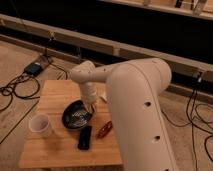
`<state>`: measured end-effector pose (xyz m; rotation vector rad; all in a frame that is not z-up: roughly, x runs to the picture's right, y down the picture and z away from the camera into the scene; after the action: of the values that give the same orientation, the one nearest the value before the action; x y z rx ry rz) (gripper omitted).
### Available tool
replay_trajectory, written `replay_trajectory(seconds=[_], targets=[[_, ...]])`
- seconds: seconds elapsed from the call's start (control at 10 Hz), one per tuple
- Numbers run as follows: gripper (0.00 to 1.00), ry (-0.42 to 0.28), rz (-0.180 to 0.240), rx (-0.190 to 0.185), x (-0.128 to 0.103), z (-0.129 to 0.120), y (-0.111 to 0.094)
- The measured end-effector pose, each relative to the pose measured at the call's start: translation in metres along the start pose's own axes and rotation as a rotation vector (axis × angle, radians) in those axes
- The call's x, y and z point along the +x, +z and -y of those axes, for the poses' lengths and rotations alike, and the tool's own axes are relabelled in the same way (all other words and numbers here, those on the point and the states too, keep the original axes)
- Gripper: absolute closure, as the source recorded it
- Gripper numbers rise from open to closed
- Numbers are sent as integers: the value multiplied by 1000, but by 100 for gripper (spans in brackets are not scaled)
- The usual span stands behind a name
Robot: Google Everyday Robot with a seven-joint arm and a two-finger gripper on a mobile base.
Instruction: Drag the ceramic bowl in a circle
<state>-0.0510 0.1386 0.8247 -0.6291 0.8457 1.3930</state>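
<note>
Centrally, the gripper (90, 107), fingers closed, meets the right rim of the ceramic bowl (75, 117) (grip unclear); circling could knock the white cup (40, 125) or black device (84, 137).

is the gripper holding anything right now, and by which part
The gripper looks shut on the ceramic bowl, pinching its rim on the side away from the white cup.
</note>
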Motion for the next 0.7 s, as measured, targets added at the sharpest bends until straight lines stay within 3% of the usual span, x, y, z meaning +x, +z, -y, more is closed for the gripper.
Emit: replay_trajectory(seconds=[0.3, 0.7], targets=[[100, 120, -19, 21, -7, 46, 9], [100, 230, 17, 17, -43, 78, 4]])
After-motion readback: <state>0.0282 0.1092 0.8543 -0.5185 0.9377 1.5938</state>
